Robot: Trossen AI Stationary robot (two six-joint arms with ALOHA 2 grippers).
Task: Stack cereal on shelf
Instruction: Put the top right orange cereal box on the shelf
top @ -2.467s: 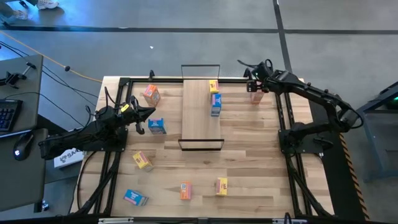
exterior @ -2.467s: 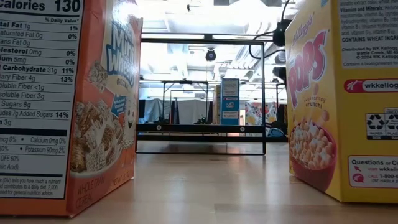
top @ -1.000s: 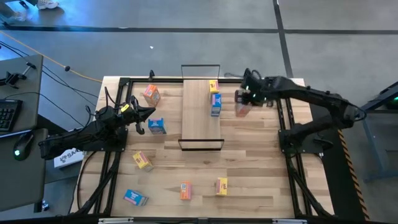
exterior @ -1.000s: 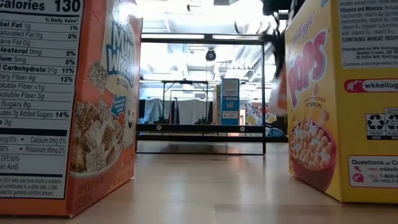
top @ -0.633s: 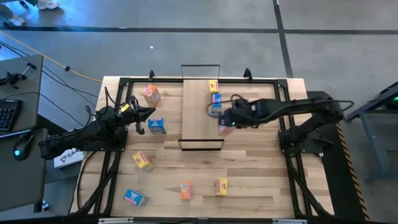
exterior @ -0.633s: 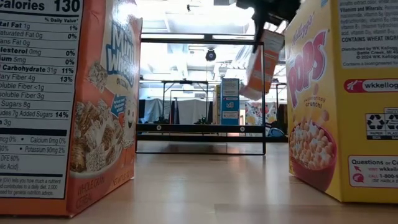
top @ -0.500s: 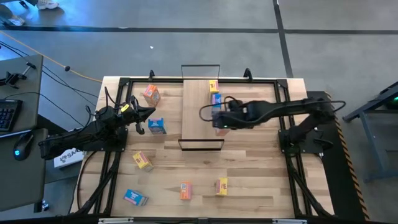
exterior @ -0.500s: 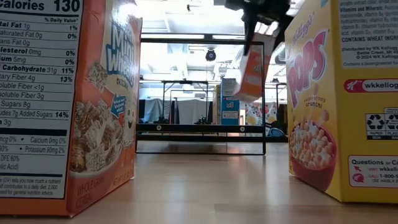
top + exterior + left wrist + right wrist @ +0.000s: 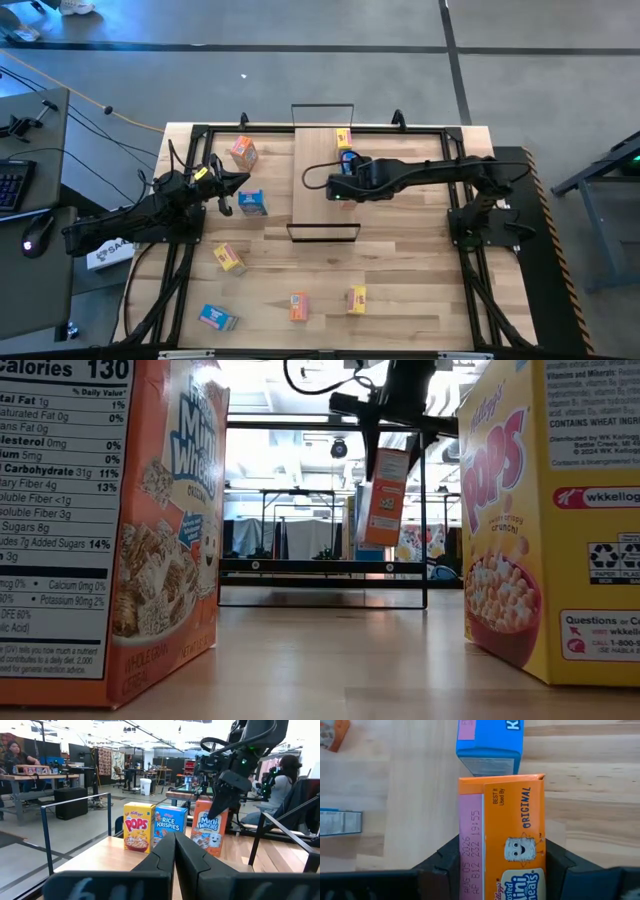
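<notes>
The shelf [image 9: 318, 190], a light-wood board with black wire loops at both ends, lies at the table's far middle. A yellow cereal box [image 9: 138, 826] and a blue one [image 9: 170, 822] stand upright on it. My right gripper [image 9: 338, 188] reaches over the shelf, shut on an orange cereal box [image 9: 385, 495] that hangs beside the blue box [image 9: 490, 742]. My left gripper [image 9: 175, 851] waits shut at the table's left side, touching nothing. My right gripper pinches the orange box's upper end [image 9: 467, 870] between its two fingers [image 9: 445, 865], one on each of two opposite sides. The fingers come from above, slanting down. The box hangs below them a little tilted, its bottom edge [image 9: 375, 542] clear of the shelf.
Loose cereal boxes lie on the table: orange [image 9: 243, 151] and blue [image 9: 252, 202] left of the shelf, yellow [image 9: 229, 258] and blue [image 9: 217, 318] near left, orange [image 9: 298, 306] and yellow [image 9: 356, 299] at the near middle. Black rails [image 9: 460, 200] run along both sides.
My right gripper has carried the orange box from the table's far right toward the left, out over the shelf next to the blue box, rising slightly. The box has stayed lifted clear and hanging below the fingers.
</notes>
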